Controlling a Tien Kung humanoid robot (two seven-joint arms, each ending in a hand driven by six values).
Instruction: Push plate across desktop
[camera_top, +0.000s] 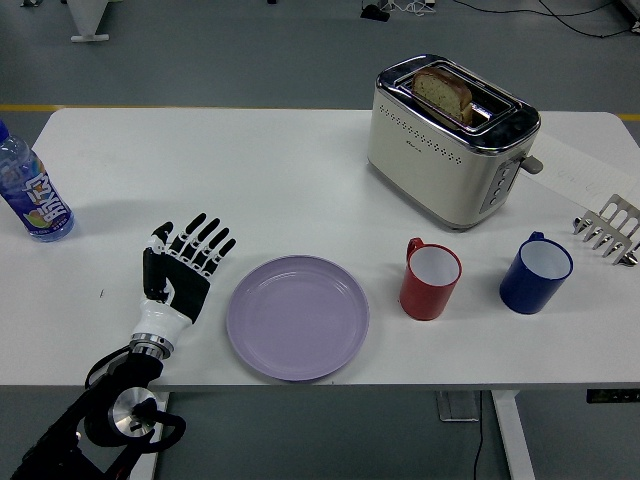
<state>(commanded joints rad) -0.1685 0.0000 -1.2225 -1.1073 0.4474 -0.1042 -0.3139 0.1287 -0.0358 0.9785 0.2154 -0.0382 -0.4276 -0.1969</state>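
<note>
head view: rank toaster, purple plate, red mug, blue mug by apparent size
1. toaster, largest in the picture, though the purple plate comes close.
2. purple plate, wide but flat, and nearer the camera, so its place is unsure.
3. red mug and blue mug look alike; no ranking.

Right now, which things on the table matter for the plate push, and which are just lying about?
Part of the job:
purple plate
left hand, open, just left of the plate, not touching it
white table

Lying about:
toaster holding bread
red mug
blue mug
water bottle
metal rack
</note>
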